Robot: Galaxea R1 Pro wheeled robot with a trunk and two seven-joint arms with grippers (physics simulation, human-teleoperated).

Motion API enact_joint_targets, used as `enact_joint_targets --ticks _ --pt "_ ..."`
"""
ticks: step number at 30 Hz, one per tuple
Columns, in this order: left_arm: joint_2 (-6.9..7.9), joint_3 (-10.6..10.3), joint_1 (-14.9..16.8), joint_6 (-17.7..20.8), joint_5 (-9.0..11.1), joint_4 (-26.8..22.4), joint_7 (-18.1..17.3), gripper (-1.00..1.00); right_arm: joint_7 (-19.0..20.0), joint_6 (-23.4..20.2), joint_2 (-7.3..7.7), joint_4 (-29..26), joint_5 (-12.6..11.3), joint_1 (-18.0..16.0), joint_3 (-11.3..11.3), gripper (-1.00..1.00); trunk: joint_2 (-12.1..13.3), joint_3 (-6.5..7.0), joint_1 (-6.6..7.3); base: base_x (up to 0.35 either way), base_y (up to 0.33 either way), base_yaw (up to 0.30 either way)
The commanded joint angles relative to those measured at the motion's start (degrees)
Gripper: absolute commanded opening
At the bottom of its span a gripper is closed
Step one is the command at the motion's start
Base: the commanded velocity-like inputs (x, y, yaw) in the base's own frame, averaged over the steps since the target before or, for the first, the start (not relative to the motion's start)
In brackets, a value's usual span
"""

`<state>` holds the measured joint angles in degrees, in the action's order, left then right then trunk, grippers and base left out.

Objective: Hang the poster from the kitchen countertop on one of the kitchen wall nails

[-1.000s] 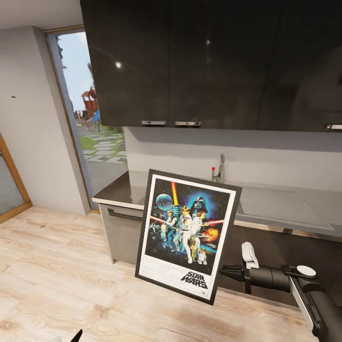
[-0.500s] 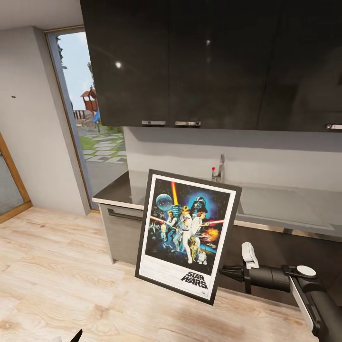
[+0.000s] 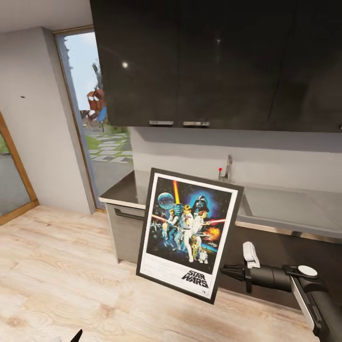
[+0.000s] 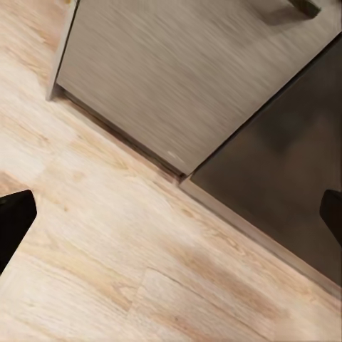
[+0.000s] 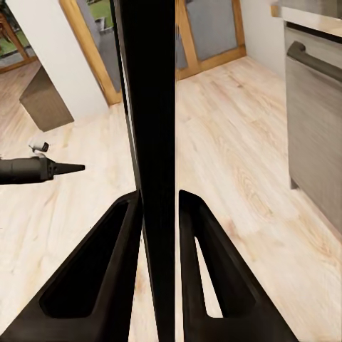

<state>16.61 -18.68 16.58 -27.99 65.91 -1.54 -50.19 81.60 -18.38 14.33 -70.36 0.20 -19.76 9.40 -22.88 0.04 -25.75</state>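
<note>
Poster (image 3: 190,234) upright — edge pinched in right gripper (image 5: 159,206), off the countertop (image 3: 285,209)

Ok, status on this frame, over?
Right gripper shut on poster, held clear of countertop. Left gripper open, empty. Wall nail far left, unobstructed.

Black right arm (image 3: 270,277) with white clip and round cap.

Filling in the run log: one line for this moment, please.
poster: off countertop, upright, edge clamped in right hand | left hand: open, over floor | nail: on wall, far left
</note>
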Motion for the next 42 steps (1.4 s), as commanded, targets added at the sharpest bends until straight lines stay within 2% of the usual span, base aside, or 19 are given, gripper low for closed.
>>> enact_joint_targets --ticks 1,21,42 --pt "0.00 -0.5 0.0 -0.2 0.4 0.1 -0.1 1.00 0.4 -0.8 0.00 0.0 0.0 0.0 0.1 -1.00 0.0 -0.02 -0.03 0.081 0.260 0.235" --pt "0.00 -0.5 0.0 -0.1 0.4 0.1 0.0 1.00 0.3 -0.7 -0.09 -0.2 0.1 0.0 0.3 -1.00 0.0 -0.02 -0.03 0.117 0.277 0.280" --pt "0.00 -0.5 0.0 -0.1 0.4 0.1 0.0 1.00 0.3 -0.7 -0.09 -0.3 0.1 0.0 0.3 -1.00 0.0 -0.02 -0.03 0.232 0.268 0.290"
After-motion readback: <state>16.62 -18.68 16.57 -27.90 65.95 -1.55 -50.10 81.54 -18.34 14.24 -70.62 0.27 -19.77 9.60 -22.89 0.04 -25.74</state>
